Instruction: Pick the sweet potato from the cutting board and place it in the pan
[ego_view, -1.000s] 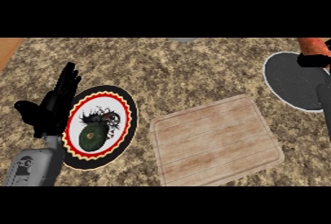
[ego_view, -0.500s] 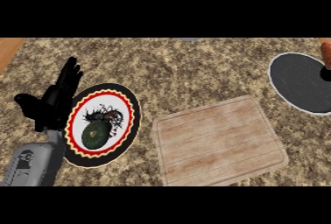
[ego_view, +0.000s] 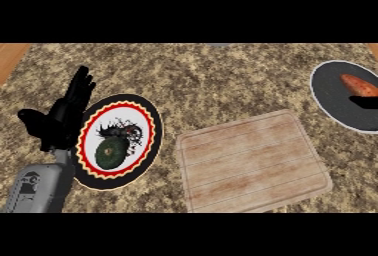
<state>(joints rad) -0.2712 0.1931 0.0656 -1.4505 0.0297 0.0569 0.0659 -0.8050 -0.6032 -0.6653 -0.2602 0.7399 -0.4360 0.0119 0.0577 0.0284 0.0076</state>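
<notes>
Since a moment ago, my right hand has stayed mostly out of the head view, and the sweet potato (ego_view: 359, 85) now lies in the pan (ego_view: 332, 102) at the right edge, with a black finger of that hand just below it.

Item: my left hand (ego_view: 68, 110), at the left of the view, fingers straight and spread upward, holding nothing; it rests beside the left rim of the patterned plate (ego_view: 151, 125), its grey forearm (ego_view: 37, 187) coming in from the lower left.

Item: patterned plate, black rim, red and yellow zigzag band, white centre with a dark drawing; one dark green round thing (ego_view: 111, 153) lies on its lower part. I cannot tell what that is.

Item: wooden cutting board (ego_view: 251, 161), pale planks, rounded corners, tilted, between plate and pan, touching neither.

Item: counter (ego_view: 214, 80), speckled brown stone; a strip of orange wood (ego_view: 10, 57) shows at the upper left corner.

Item: pan, dark inside, pale rim, partly cut off by the right edge.
</notes>
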